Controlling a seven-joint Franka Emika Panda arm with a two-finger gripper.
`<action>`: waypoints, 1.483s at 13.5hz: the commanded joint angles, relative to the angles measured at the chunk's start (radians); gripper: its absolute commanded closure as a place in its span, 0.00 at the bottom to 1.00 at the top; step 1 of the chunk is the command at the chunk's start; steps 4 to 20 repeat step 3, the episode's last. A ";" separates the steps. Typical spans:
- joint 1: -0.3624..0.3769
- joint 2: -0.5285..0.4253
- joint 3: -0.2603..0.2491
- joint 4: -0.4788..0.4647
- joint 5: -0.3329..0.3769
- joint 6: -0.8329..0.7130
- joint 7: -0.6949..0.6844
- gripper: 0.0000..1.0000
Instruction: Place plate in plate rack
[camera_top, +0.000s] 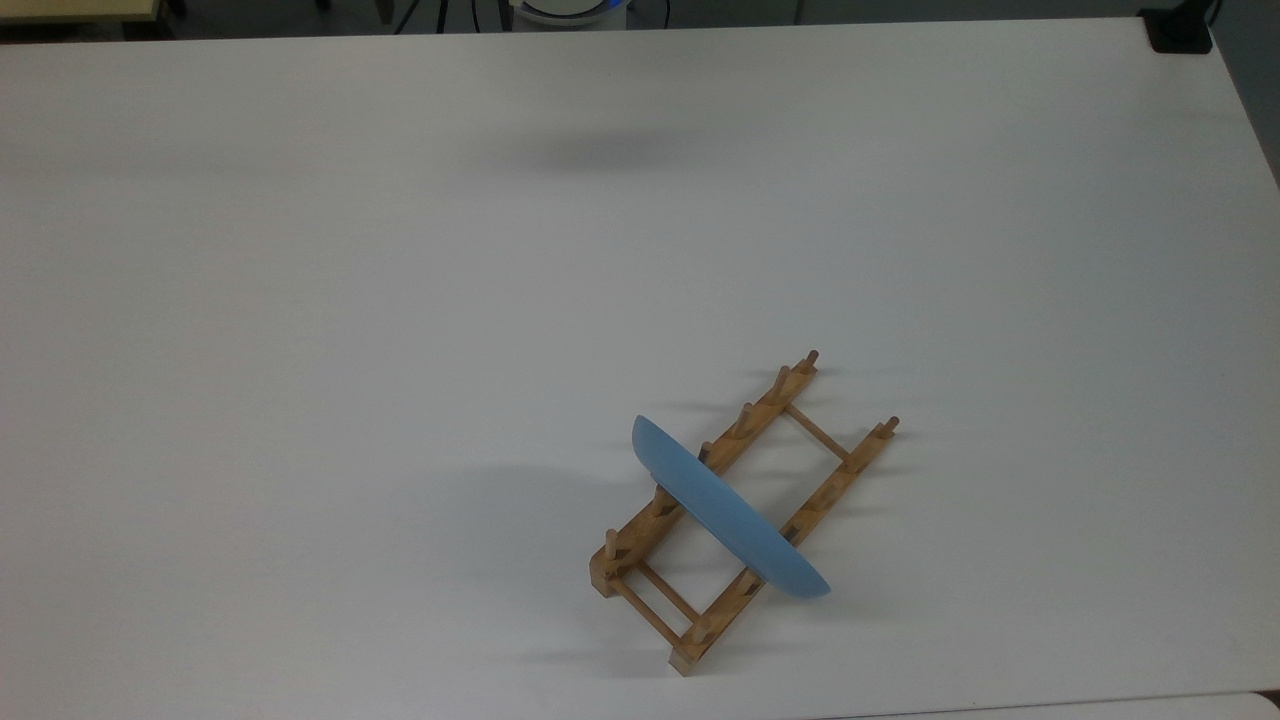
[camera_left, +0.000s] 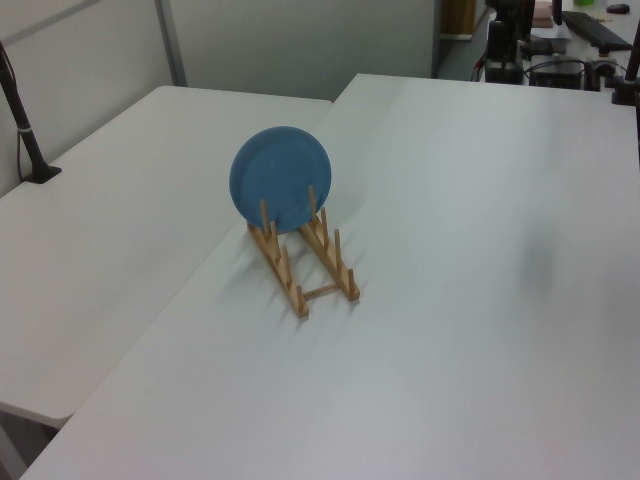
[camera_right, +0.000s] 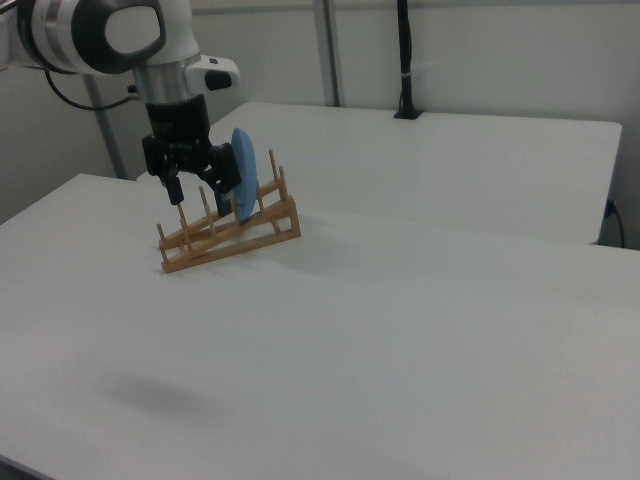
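The round, glossy light-blue plate (camera_top: 728, 520) is standing on edge, slotted between the pegs of the small light-brown wooden rack (camera_top: 740, 512), down in the lower right of the top view. From the left view it's the same story: the plate (camera_left: 281, 180) is upright at the far end of the rack (camera_left: 303, 258), leaning slightly against a pair of pegs, just left of centre frame. By the look of it, the placing itself is done!

Over in the right view, upper left of the frame, the white arm's black two-finger gripper (camera_right: 194, 185) hangs in front of the rack (camera_right: 228, 232), overlapping the plate (camera_right: 245, 176) in the picture, its fingers (camera_right: 176, 187) spread apart and gripping nothing. It is not truly close to the plate.

So the retreat looks done already. Doing that well meant travelling up and away with the fingers wide, no sideways brush on that rim, because the plate is only propped by thin pegs on the white table (camera_top: 300, 350) and a nudge could tip it out.
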 joint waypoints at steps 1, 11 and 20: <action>0.001 -0.011 0.002 -0.011 -0.025 -0.006 -0.018 0.00; 0.003 -0.009 0.003 -0.010 -0.052 -0.003 0.000 0.00; 0.003 -0.009 0.003 -0.010 -0.052 -0.003 0.000 0.00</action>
